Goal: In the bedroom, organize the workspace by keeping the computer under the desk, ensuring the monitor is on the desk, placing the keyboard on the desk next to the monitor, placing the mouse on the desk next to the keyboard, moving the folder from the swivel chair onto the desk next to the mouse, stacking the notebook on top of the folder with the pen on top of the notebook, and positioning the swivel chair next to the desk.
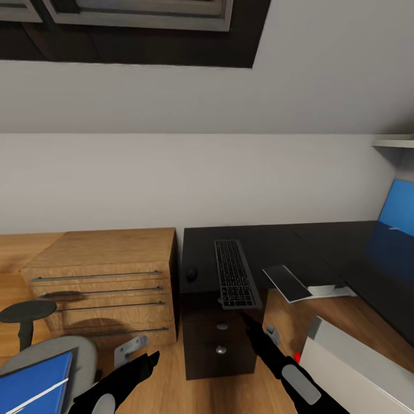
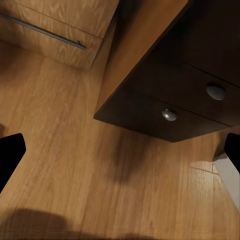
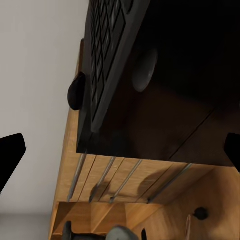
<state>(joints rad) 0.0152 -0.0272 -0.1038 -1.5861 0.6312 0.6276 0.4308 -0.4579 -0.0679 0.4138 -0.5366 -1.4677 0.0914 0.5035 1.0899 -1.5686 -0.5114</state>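
Down at the near edge of the head view, left gripper [image 1: 150, 359] hanging low over the floor by the chair [image 1: 54, 359], fingers spread wide in its wrist view and holding nothing. Right gripper [image 1: 247, 318] reaching up toward the tabletop [image 1: 270, 241], tips just short of the keyboard [image 1: 235, 273]; fingers likewise wide apart in its wrist view, empty. Keyboard lying lengthwise on the tabletop, near end jutting past the front edge above the drawers [image 1: 221, 342]; mouse [image 1: 191, 274] just beside it, on its left in the head view. Monitor [image 1: 305, 282] standing upright at far right, its screen blue. One folder [image 1: 34, 382] flat on the chair seat. Computer [image 1: 351, 374] on the floor by the right arm. Probably light and stiff, that keyboard, thin and slick-edged; best pinched across its overhanging end, or simply nudged back on.
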